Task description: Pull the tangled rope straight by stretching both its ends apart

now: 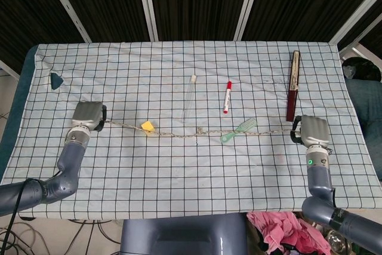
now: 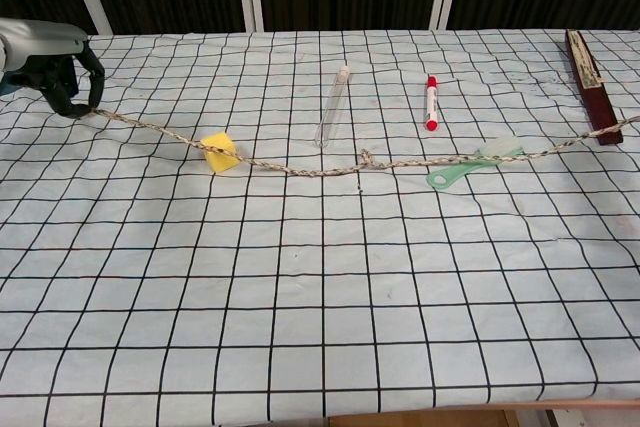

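rope: the rope point(image 1: 197, 133) lies stretched almost straight across the middle of the table, running from the left hand to the right hand; one small knot or kink shows near its middle, plainest in the chest view point(image 2: 366, 159).
left end: held by the left hand point(image 1: 89, 116), whose dark fingers point(image 2: 78, 82) curl around it at the left side of the table.
right end: it reaches the right hand point(image 1: 313, 130), which is held knuckles-up above the table near the right edge with its fingers closed over the rope end; the chest view does not show this hand.
yellow block: a small yellow block point(image 1: 147, 126) sits touching the rope, a little way in from the left hand.
green comb: a pale green comb point(image 1: 238, 130) lies tilted at the rope's right part; the rope crosses it.
test tube: a clear test tube point(image 1: 190, 96) lies behind the rope's middle, apart from it.
red marker: a red marker point(image 1: 227, 97) with a white barrel lies just right of the tube.
dark case: a long dark red case point(image 1: 293, 85) lies behind the right hand, its near end close to the rope.
table: the table point(image 1: 179, 177) carries a white cloth with a black grid; a small dark teal thing point(image 1: 56, 80) sits at its far left.
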